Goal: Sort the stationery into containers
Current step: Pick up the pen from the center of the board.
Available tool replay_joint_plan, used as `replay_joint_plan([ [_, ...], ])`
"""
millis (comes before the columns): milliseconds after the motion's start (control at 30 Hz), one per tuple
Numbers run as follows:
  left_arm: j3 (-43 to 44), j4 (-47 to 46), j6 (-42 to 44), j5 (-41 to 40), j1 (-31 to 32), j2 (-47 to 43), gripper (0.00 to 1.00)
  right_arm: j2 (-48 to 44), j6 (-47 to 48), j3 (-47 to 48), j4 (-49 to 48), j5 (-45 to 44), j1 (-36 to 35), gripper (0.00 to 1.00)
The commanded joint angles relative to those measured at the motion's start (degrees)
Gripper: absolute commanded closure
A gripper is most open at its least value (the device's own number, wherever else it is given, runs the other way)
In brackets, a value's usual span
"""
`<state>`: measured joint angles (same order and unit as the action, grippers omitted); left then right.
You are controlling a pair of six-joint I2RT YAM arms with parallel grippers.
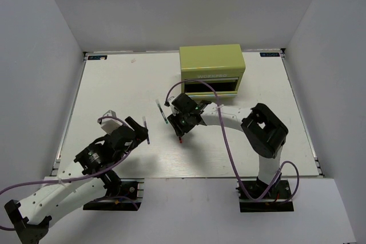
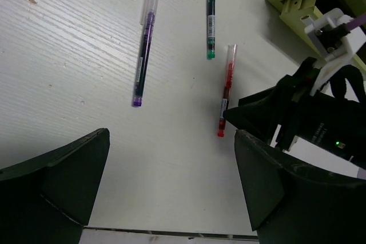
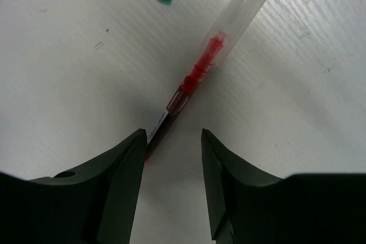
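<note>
A dark-red pen with a clear cap lies on the white table. My right gripper is open right over its lower end, which touches the left finger. Only the pen's tip shows below that gripper in the top view. A dark-purple pen and a green pen lie to its left. My left gripper is open and empty, above the table near the purple pen. The olive drawer chest stands at the back.
The chest's front shows a dark open slot facing the arms. The green pen lies between the two grippers. My right arm bends across the right half of the table. White walls close in the sides and back.
</note>
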<state>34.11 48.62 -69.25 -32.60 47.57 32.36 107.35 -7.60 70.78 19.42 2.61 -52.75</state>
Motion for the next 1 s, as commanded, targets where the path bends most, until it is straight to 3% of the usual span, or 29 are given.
replay_joint_plan([
  [0,-0.4,-0.9,-0.3,-1.1,-0.2,0.2,0.00,1.6,-4.2,3.8,-1.4,-4.9,-0.7,0.51],
  [633,-1.6,-1.9,0.3,-1.0,-0.2,0.0,0.00,4.8,-3.1,0.9,-1.6,-8.6,-2.8,0.63],
  [767,-2.1,-2.4,0.8,-0.4,-0.2,1.2,0.00,4.7,-2.2,-0.2,-1.3,-7.8,-2.9,0.72],
  [967,-3.2,-4.0,0.8,0.1,-0.2,1.7,0.00,1.8,-0.1,-2.0,-0.8,-6.6,-2.3,1.00],
])
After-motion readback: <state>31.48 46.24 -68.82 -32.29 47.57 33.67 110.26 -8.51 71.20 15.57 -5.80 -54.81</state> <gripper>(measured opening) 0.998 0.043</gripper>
